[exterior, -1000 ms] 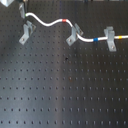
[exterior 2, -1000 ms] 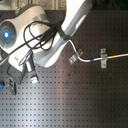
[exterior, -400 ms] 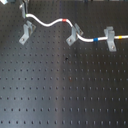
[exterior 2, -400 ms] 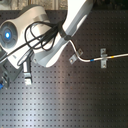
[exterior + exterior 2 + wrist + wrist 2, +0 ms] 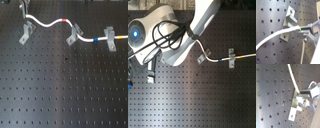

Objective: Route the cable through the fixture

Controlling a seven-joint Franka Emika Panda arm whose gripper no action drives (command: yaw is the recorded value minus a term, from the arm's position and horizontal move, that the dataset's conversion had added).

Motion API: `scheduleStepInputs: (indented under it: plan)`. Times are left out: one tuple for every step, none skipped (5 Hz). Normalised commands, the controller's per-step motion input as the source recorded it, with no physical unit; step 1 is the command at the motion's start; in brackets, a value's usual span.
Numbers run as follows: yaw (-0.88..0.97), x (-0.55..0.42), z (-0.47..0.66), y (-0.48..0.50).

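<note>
Currently gripper (image 5: 306, 31) clamped on cable (image 5: 50, 25) at last fixture clip (image 5: 26, 33); next: seat cable in slot w/o slack

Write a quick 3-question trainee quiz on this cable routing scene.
1. How many fixtures stand on the board in the first exterior view?
2. True or false: the red band on the cable lies between the middle fixture and the right fixture.
3. In the first wrist view, what holds the cable? A) the claw B) a strip of tape C) nothing, it lies loose

Key:
1. Three; the left fixture is the third.
2. False: it lies between the left and middle ones.
3. A
</note>
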Motion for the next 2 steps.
scheduleStepInputs:
  plan:
    - [0.36, 0.460, -0.03, 0.149]
    - [0.28, 0.515, -0.04, 0.125]
